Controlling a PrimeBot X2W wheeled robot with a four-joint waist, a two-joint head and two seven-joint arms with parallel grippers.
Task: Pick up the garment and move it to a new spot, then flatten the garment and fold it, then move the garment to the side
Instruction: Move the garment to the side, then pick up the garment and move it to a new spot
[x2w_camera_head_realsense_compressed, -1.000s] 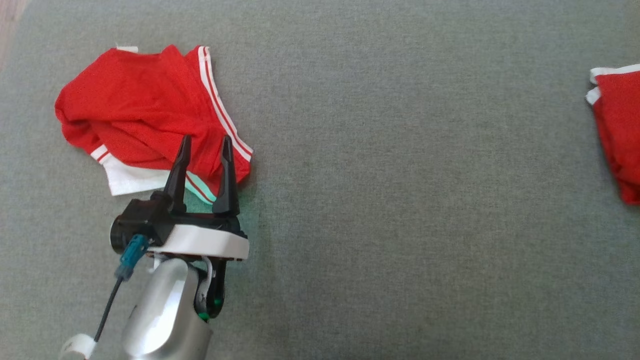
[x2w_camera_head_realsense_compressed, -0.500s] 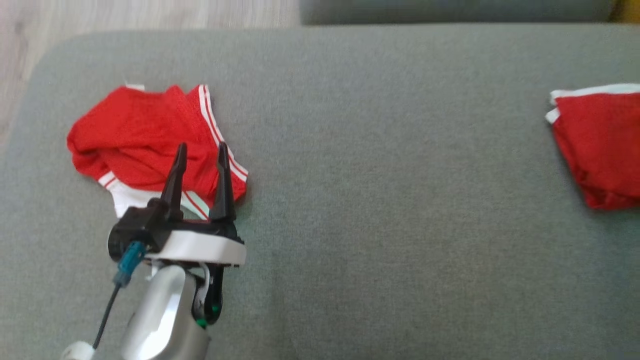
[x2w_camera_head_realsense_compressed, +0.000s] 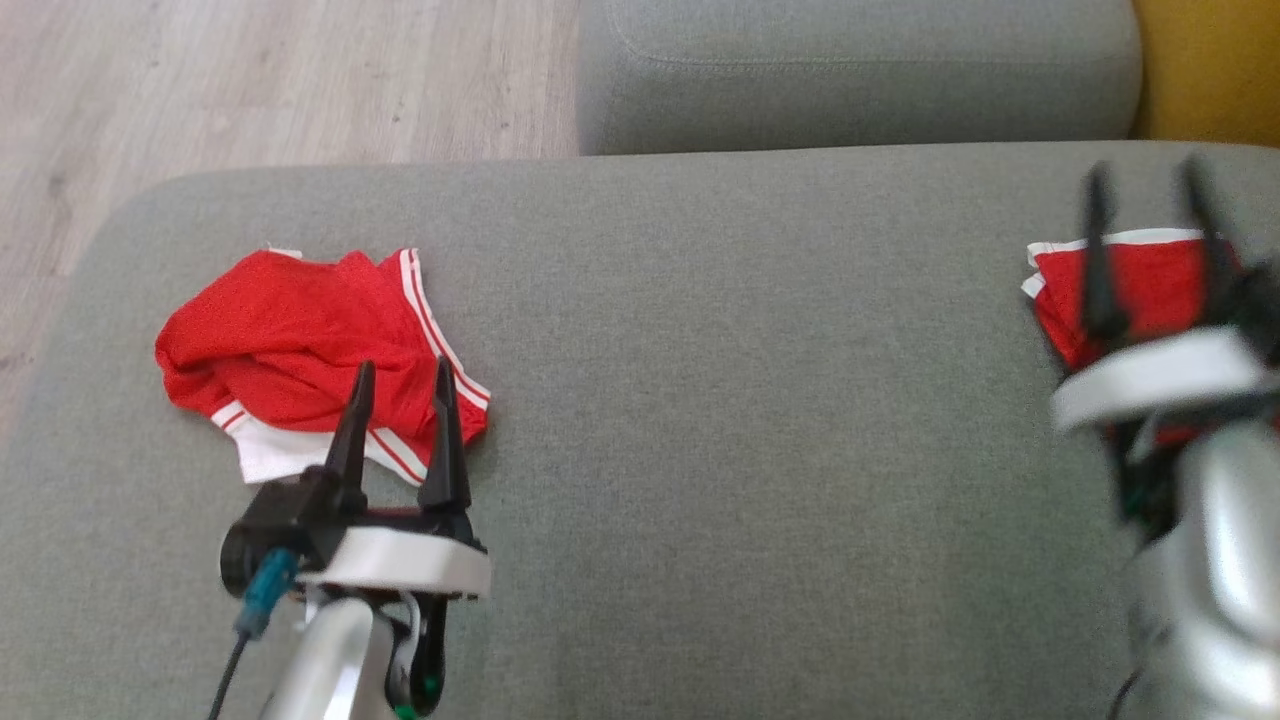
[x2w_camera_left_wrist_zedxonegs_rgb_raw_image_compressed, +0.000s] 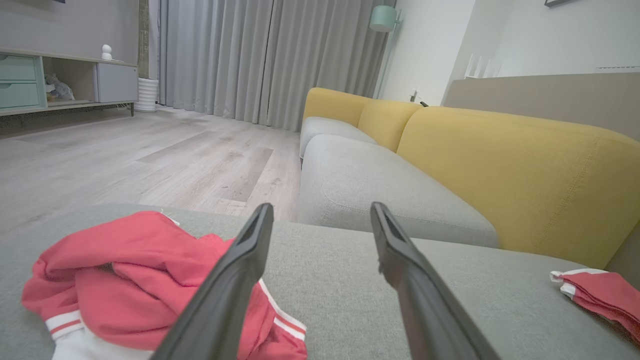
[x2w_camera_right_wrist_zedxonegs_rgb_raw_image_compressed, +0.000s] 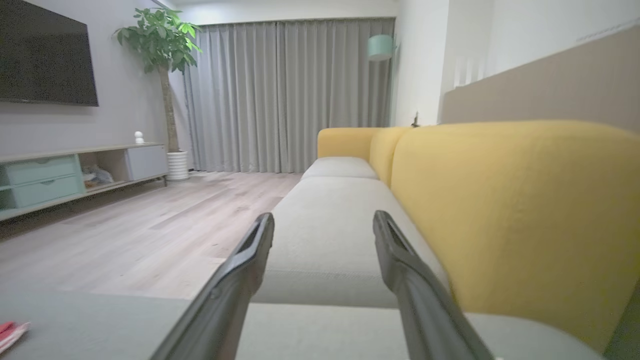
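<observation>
Head view: the crumpled red garment (x2w_camera_head_realsense_compressed: 290, 340) is lying at the left end of the grey cushion (x2w_camera_head_realsense_compressed: 750, 400), the left gripper (x2w_camera_head_realsense_compressed: 404, 365) hovering at its near edge, jaws spread and empty. At the cushion's right end the blurred right gripper (x2w_camera_head_realsense_compressed: 1144, 170) is hanging over the folded red garment (x2w_camera_head_realsense_compressed: 1150, 285), jaws released. The left wrist view, then the right, is showing parted fingers (x2w_camera_left_wrist_zedxonegs_rgb_raw_image_compressed: 240, 280) above the cushion.
</observation>
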